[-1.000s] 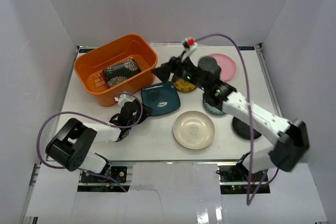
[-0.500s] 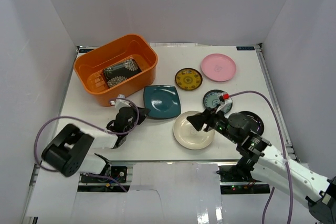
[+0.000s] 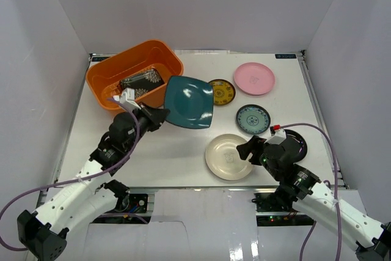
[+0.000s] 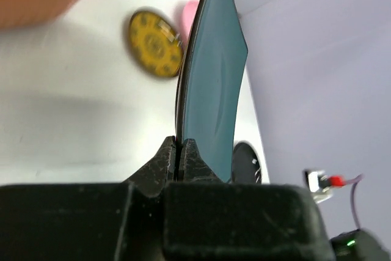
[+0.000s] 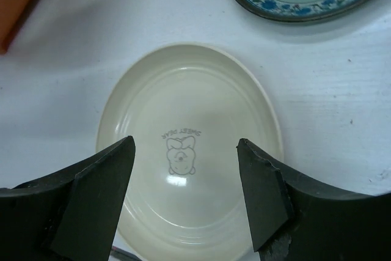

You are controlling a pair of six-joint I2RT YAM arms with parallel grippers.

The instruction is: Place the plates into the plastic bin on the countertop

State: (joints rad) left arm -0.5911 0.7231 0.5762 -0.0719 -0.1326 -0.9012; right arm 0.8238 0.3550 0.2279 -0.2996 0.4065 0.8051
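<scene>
My left gripper [image 3: 160, 116] is shut on the lower edge of the teal square plate [image 3: 189, 102], which is raised and tilted beside the right end of the orange plastic bin [image 3: 104, 80]. In the left wrist view the teal plate [image 4: 214, 90] stands edge-on above my left gripper [image 4: 181, 151]. A black floral plate [image 3: 142, 81] lies in the bin. My right gripper [image 3: 247, 150] hovers open over the round cream plate [image 3: 228, 156]. The right wrist view has that cream plate [image 5: 189, 151] under the right gripper [image 5: 185, 145], with nothing held.
On the white countertop [image 3: 177, 151] lie a gold-patterned plate [image 3: 220, 91], a pink plate [image 3: 255, 78] and a blue-green patterned plate [image 3: 253, 118]. A glossy black plate [image 3: 299, 145] is partly hidden by the right arm. White walls close in three sides.
My left gripper shut on the teal plate, lifted it off the countertop and carried it up towards the bin. The right arm swung back from the far side to over the cream plate.
</scene>
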